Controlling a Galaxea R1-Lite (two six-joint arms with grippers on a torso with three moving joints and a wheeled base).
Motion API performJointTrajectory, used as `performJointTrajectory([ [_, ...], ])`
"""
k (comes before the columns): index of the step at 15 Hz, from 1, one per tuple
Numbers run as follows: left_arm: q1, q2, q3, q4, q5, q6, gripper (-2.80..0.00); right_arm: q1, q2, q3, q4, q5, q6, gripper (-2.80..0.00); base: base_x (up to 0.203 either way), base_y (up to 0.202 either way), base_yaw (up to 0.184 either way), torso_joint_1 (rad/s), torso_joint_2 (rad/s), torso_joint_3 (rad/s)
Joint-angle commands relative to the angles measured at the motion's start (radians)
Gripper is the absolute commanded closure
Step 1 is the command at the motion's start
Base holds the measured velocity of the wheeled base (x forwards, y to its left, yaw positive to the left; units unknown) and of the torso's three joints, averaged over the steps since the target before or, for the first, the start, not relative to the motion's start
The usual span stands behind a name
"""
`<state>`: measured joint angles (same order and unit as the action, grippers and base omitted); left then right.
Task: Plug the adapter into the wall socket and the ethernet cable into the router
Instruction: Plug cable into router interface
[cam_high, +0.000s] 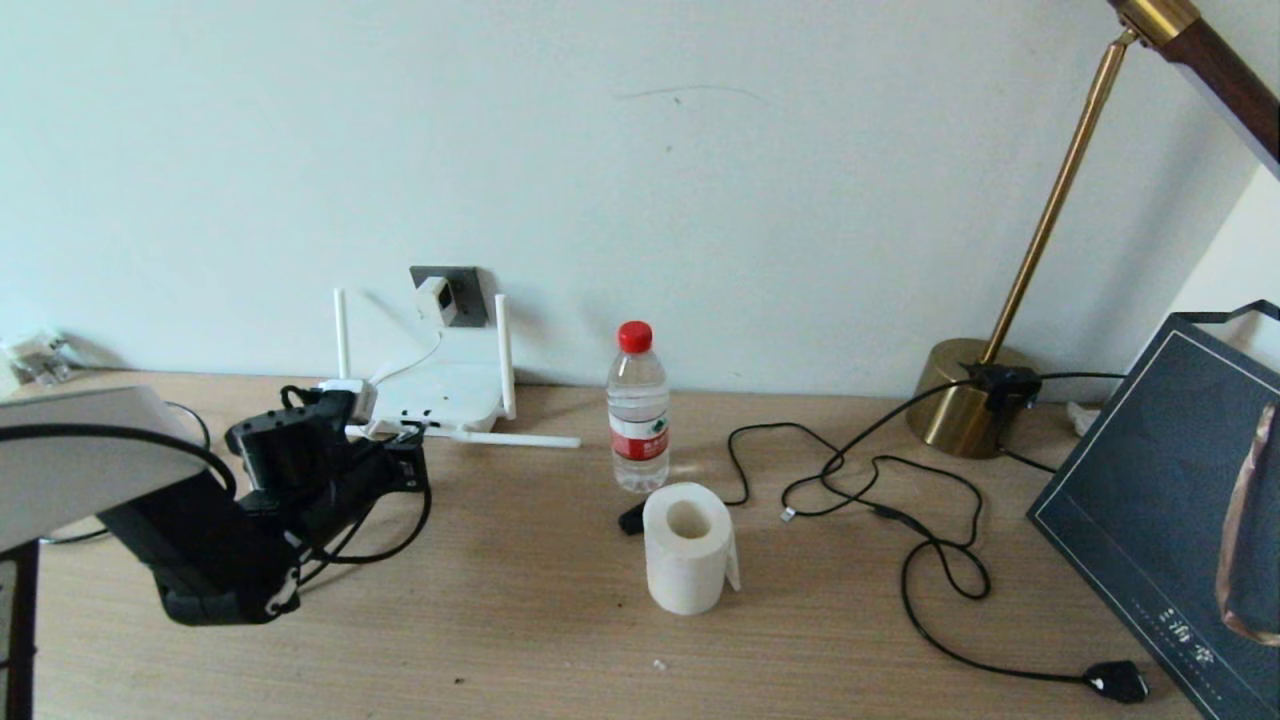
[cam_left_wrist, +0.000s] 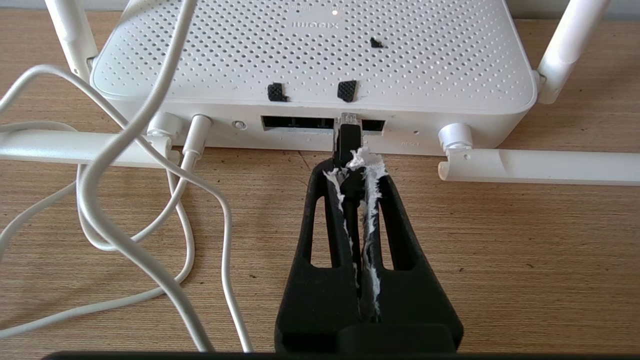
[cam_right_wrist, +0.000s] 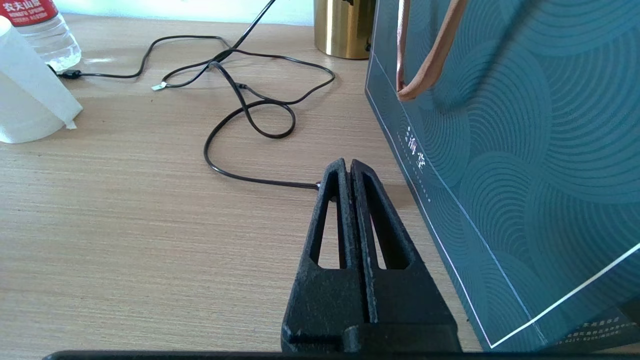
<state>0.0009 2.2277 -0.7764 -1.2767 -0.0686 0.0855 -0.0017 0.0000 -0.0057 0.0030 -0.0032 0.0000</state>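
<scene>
Left gripper, frayed white padding on its black fingers, is pinched tight on the ethernet cable, clear tip right at the perforated white router port. Adapter sits in the grey wall socket at 12 o'clock. Loose white cord at 9. Right gripper is closed on nothing beside the teal gift bag.

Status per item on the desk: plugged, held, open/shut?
adapter: plugged into the wall socket
ethernet cable: held by left tool, clear tip at the router port, not visibly seated
right tool: shut, empty, beside the gift bag
water bottle: upright, capped
lamp plug: unplugged, on desk
</scene>
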Motion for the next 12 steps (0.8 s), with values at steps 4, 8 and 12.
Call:
performJointTrajectory([
  [4, -0.001, 0.006, -0.007, -0.007, 0.000, 0.000, 0.00, 0.000, 0.000, 0.000, 0.000, 0.000, 0.000, 0.00, 0.000, 0.000, 0.000, 0.000, 0.00, 0.000],
  [8, 0.001, 0.010, -0.007, -0.006, 0.000, 0.000, 0.00, 0.000, 0.000, 0.000, 0.000, 0.000, 0.000, 0.00, 0.000, 0.000, 0.000, 0.000, 0.00, 0.000],
  [12, 0.001, 0.010, -0.007, -0.007, 0.000, 0.000, 0.00, 0.000, 0.000, 0.000, 0.000, 0.000, 0.000, 0.00, 0.000, 0.000, 0.000, 0.000, 0.00, 0.000],
])
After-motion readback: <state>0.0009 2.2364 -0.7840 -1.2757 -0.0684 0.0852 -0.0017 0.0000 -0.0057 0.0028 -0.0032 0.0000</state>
